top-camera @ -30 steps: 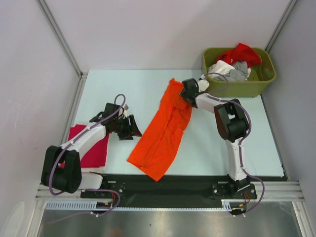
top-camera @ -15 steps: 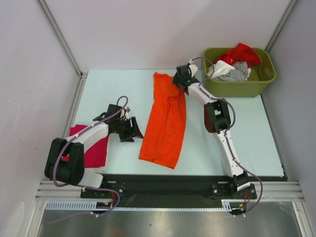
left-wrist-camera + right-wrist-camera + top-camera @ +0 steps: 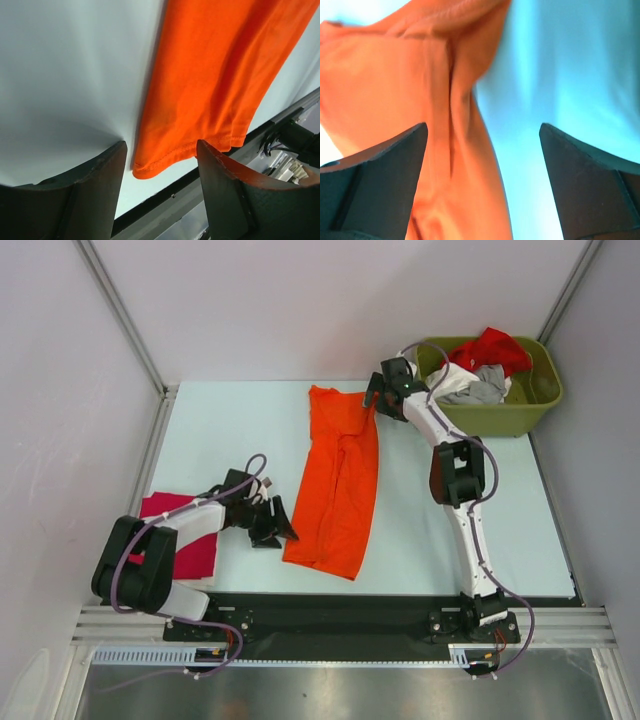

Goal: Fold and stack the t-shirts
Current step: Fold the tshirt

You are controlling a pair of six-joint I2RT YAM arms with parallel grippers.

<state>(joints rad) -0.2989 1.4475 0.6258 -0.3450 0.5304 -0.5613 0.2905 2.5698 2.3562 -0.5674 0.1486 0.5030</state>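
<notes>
The bright orange t-shirt [image 3: 338,480] lies in a long rumpled strip down the middle of the table. My right gripper [image 3: 374,398] is open just above its far right corner, with orange cloth [image 3: 435,125] under its left finger. My left gripper [image 3: 283,532] is open and low at the shirt's near left hem corner [image 3: 150,167], which lies between the fingers. A folded magenta-red t-shirt [image 3: 190,540] lies at the near left under the left arm. Red [image 3: 490,345], white [image 3: 452,380] and grey [image 3: 488,380] t-shirts sit in the bin.
The olive-green plastic bin [image 3: 520,415] stands at the far right corner, close behind the right arm. The table's black front edge [image 3: 330,600] runs just beyond the orange hem. Grey walls enclose the table on three sides.
The right gripper dragged the orange t-shirt's top end toward the far side and straightened it, then opened and let go. The left gripper moved right and nearer, to the shirt's hem corner.
</notes>
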